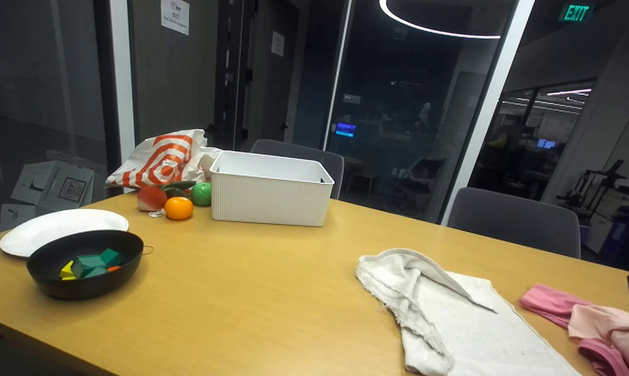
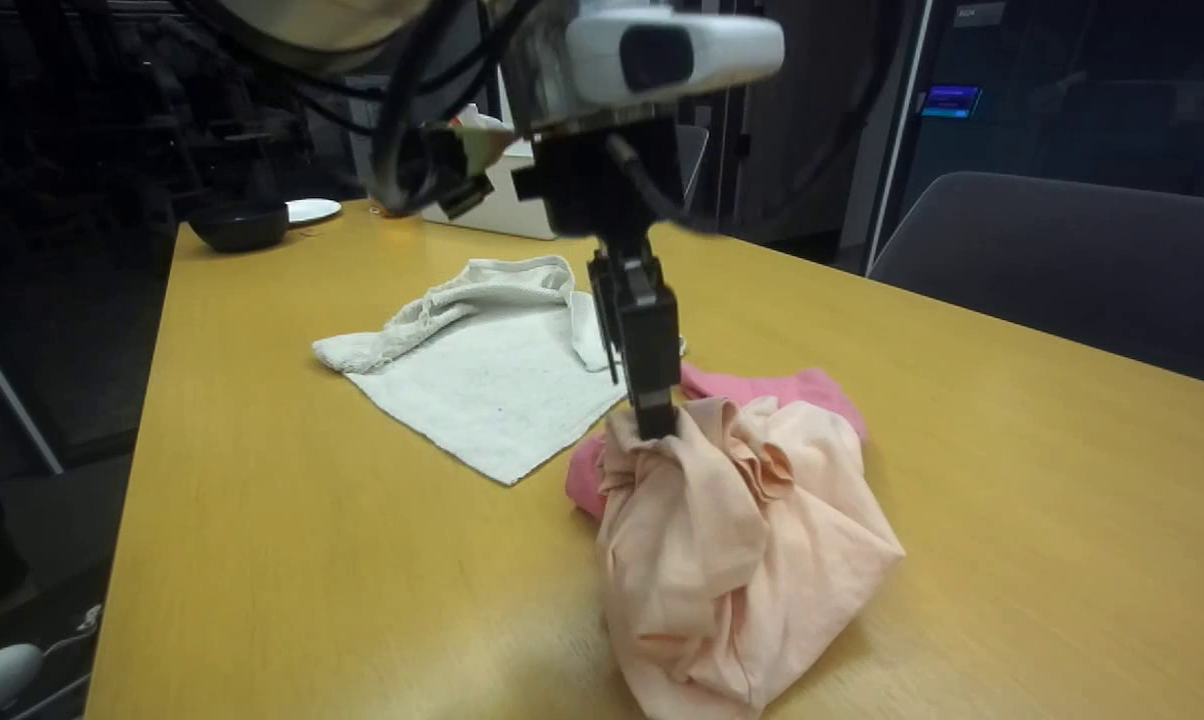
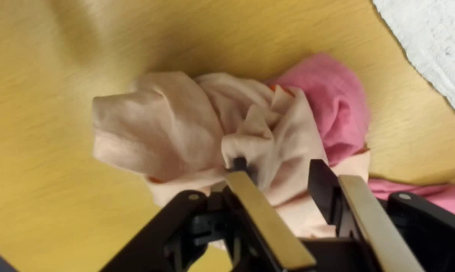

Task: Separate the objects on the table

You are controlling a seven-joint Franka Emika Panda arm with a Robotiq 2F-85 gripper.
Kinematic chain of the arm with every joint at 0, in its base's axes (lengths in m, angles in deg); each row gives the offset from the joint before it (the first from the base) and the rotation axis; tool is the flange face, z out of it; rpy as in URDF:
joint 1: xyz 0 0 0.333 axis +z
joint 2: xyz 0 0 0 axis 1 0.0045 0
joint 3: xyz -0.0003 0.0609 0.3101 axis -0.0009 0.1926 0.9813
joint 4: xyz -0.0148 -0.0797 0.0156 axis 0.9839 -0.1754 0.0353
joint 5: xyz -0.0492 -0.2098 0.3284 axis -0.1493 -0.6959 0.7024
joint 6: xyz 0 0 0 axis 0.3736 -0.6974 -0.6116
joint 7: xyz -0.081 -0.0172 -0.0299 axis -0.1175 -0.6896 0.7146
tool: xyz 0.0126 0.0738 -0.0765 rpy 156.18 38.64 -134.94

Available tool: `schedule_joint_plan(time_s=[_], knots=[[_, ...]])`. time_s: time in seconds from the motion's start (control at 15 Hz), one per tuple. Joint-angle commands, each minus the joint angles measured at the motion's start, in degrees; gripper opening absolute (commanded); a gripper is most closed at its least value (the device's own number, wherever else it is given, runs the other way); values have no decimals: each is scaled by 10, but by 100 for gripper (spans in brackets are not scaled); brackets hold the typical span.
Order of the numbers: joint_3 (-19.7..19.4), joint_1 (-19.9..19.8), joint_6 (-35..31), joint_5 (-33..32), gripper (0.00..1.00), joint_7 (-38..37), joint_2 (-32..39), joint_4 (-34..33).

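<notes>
Standing partly spread, the fingers [image 3: 268, 219] clamp nothing; one tip contacts the peach cloth [image 2: 742, 560]. Pink cloth [image 3: 337, 94] adjoins it. White cloth [image 2: 492, 390] lies nearby on the tabletop [image 1: 241, 313].

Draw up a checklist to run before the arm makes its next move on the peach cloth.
1. End effector open: ok, jaws apart.
2. Peach cloth within reach: ok, a fingertip is against its folds.
3. Peach cloth off the pink cloth: not ok, they overlap.
4. Frayed white cloth clear of both: ok, table shows between in the wrist view.
5. Pink cloth's full outline: cannot tell, peach folds cover part.
</notes>
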Motion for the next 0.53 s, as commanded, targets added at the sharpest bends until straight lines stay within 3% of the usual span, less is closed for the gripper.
schedule_joint_plan(time_s=[0.0,0.2,0.47], knots=[[10,32,107,0,78,55,-55,-76],[17,76,149,35,98,137,-75,-147],[30,138,203,101,100,218,-46,-273]])
